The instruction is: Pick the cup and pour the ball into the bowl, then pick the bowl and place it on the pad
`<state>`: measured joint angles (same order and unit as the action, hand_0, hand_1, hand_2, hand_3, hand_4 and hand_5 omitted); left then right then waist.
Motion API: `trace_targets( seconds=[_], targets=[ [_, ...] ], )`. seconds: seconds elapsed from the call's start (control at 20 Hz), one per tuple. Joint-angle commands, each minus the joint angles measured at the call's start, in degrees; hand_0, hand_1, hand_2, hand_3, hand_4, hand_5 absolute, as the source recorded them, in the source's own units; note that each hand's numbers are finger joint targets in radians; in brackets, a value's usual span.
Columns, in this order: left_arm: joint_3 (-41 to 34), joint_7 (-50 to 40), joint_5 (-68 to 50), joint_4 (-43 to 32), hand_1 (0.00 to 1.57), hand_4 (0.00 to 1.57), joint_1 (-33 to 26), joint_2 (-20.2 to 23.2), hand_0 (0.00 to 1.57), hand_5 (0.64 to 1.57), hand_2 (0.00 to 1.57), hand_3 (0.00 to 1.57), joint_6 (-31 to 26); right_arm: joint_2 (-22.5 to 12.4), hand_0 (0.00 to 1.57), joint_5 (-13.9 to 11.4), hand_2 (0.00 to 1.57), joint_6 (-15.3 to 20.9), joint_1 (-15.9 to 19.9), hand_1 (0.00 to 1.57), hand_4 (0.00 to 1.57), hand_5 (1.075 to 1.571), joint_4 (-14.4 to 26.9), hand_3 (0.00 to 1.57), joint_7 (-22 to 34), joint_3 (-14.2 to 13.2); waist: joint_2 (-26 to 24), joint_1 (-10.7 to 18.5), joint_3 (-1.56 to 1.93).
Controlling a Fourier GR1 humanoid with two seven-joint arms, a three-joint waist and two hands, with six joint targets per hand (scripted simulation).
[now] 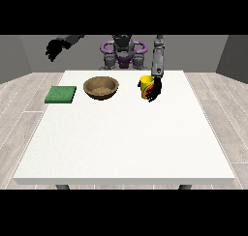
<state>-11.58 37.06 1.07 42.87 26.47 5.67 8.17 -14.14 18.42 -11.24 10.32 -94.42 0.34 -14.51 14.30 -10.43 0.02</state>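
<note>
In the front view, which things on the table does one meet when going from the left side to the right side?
green pad → brown bowl → yellow cup, with the hand at the view's right against it.

The robot's torso (123, 53) sits small at the view's top, behind the counter (121, 138). The arm at the view's right (158, 58) comes almost straight down from the shoulder, grey along the forearm, and ends in a black hand (155, 91) low over the counter, its fingers (150, 93) curled round the side of a cup (145, 85). The arm at the view's left (71, 39) is raised and stretched out sideways, well above the counter. Its black hand (54, 50) hangs in the air, wrist bent downward, fingers drooping and holding nothing.
</note>
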Motion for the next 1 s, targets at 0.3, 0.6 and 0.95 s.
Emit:
trace_targets(
  seconds=[0.3,0.6,0.95],
  targets=[
    [1.85,2.38,5.88,-6.68,1.28,1.41,2.23,-3.01,1.28,1.418,1.57,1.57,12.95,-5.76,0.0,6.14,0.0,-5.36,0.05,0.0,0.63,1.566,2.77,0.15,3.97,-4.81,-1.88,-1.71,-0.01],
    [10.67,-12.02,17.42,-5.0,1.29,1.41,6.38,-0.16,1.29,1.467,1.57,1.57,20.26,-5.38,0.0,5.15,0.0,-4.28,-0.68,0.0,0.63,1.563,9.28,0.31,4.63,-5.53,-11.8,1.46,0.12],
    [24.4,-30.42,39.78,-12.12,1.36,1.46,13.99,1.77,1.36,1.535,1.57,1.57,31.93,-6.91,0.0,4.48,0.0,-7.01,-0.45,0.0,0.67,1.561,15.7,0.15,3.11,-5.84,-14.17,0.55,0.42]
  ],
)
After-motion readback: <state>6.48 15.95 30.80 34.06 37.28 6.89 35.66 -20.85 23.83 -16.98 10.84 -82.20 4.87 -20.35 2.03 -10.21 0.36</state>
